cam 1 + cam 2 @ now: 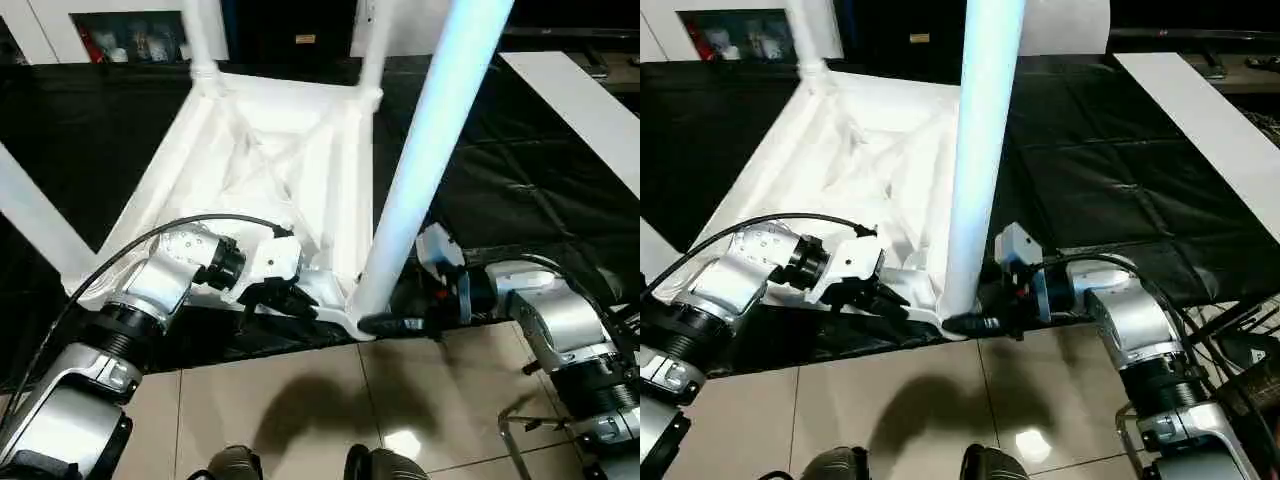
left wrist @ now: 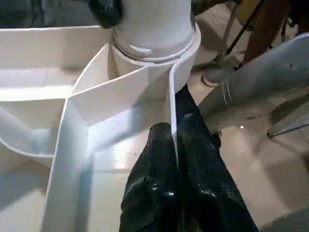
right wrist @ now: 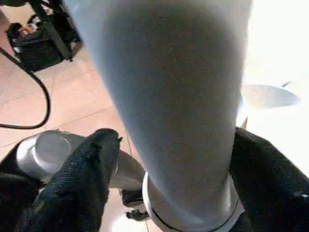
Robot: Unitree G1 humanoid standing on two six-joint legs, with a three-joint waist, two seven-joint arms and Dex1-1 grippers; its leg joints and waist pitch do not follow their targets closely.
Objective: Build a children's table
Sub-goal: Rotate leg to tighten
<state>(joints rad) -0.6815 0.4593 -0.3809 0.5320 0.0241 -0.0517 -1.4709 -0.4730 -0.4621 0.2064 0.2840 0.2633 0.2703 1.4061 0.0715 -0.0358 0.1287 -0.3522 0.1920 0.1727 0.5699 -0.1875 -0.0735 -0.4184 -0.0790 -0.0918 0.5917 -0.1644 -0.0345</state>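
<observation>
The children's table lies upside down on a black cloth, its X-ribbed underside facing up. A long white leg stands in the near corner socket. Three other legs rise from the remaining corners. My left gripper is shut on the thin rim wall of the table top, just beside that socket. My right gripper reaches in from the right at the base of the near leg. One black finger sits on each side of the leg, not closed on it.
The black cloth ends just in front of the table, where a tiled floor begins. A white board lies at the far right. A glass-door cabinet stands at the back. A metal frame is at lower right.
</observation>
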